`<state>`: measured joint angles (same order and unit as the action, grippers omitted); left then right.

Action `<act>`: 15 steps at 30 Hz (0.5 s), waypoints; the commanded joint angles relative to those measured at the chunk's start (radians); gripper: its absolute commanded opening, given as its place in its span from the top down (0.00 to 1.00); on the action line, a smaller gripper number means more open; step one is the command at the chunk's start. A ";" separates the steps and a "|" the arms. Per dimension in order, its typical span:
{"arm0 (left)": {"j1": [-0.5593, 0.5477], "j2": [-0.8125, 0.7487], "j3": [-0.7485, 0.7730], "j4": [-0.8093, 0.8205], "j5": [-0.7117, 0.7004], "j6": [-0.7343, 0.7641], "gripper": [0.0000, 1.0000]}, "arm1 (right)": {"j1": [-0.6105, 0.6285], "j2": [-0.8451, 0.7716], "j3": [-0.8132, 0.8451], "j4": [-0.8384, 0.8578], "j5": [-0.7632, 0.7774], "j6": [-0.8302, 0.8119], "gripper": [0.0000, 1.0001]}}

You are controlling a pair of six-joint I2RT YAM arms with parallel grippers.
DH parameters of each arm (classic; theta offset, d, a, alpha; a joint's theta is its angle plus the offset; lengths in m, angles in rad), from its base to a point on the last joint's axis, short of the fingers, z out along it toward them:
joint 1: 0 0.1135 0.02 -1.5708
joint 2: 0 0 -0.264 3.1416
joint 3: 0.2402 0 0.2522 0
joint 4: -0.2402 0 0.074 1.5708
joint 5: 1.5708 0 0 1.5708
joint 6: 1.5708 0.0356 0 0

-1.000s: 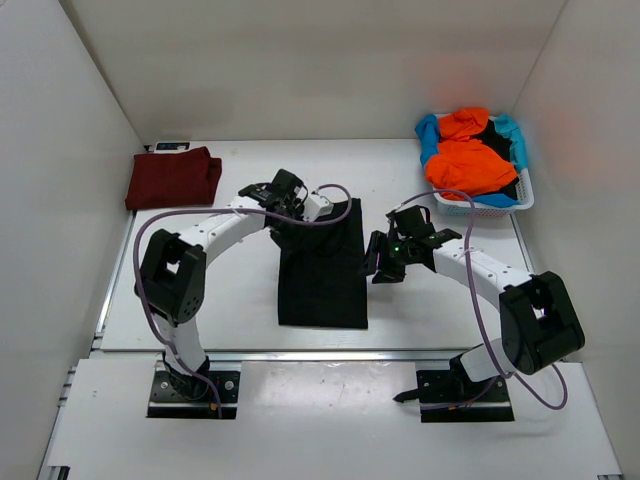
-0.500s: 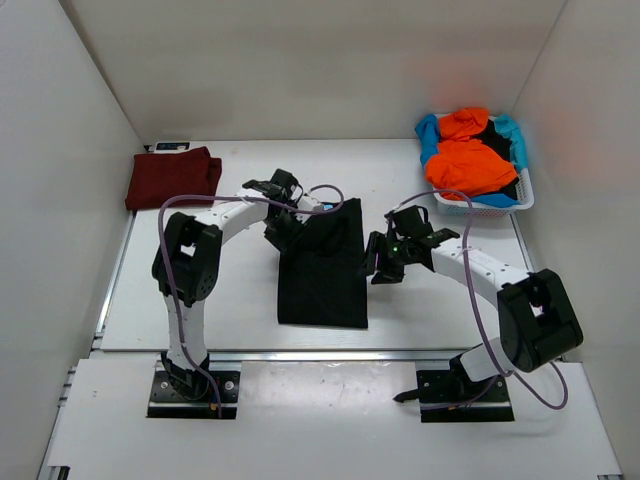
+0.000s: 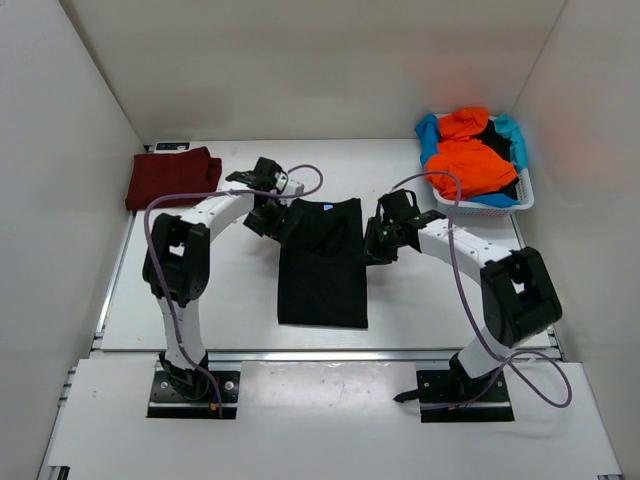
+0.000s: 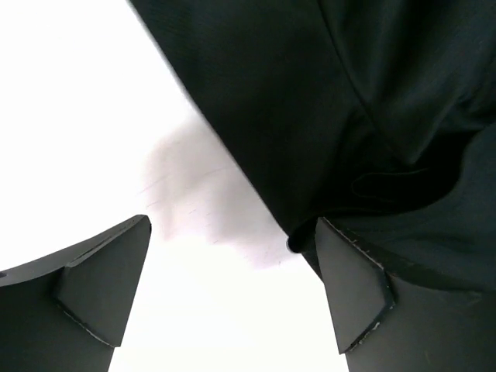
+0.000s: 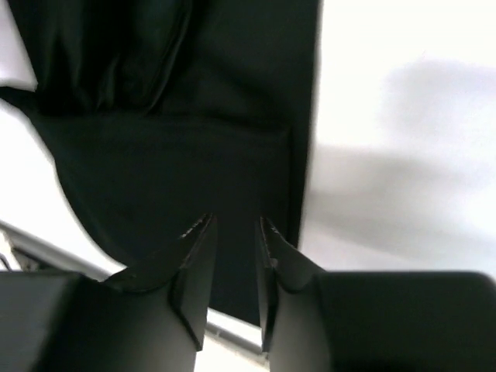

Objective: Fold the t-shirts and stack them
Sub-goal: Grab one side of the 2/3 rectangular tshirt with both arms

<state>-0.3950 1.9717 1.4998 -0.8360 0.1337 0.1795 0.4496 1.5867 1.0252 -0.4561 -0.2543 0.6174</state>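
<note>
our left gripper has opened and drawn off to the left and our right gripper has moved a little way up the black t-shirt (image 3: 323,262) in the last second: our left gripper (image 4: 232,298) spread wide at its left edge, our right gripper (image 5: 232,263) nearly closed, holding nothing, over its right edge; we judge an end fold comes next; white table (image 3: 220,300) around; lattice basket (image 3: 490,205) of unfolded shirts far right; folded dark red t-shirt (image 3: 172,177) far left; nothing blocks us.

We see a white table (image 3: 420,300). On it lie a black t-shirt (image 3: 322,268), a dark red t-shirt (image 3: 172,177) and a white basket (image 3: 490,205).
</note>
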 commanded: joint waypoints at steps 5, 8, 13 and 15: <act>0.087 -0.229 -0.018 0.040 0.194 -0.095 0.06 | 0.020 0.087 0.130 0.005 0.013 -0.068 0.85; 0.100 -0.304 -0.113 0.019 0.245 -0.071 0.26 | 0.055 0.068 0.122 0.072 -0.020 -0.059 1.00; 0.055 -0.407 -0.294 -0.074 0.428 0.000 0.39 | 0.119 0.090 0.130 0.161 -0.123 -0.012 1.00; 0.050 -0.424 -0.381 -0.046 0.463 -0.012 0.39 | 0.138 0.128 0.137 0.190 -0.152 0.004 1.00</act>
<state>-0.3267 1.5787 1.2076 -0.8516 0.4591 0.1467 0.5629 1.6897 1.1164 -0.3553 -0.3397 0.5953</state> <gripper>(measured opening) 0.612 0.001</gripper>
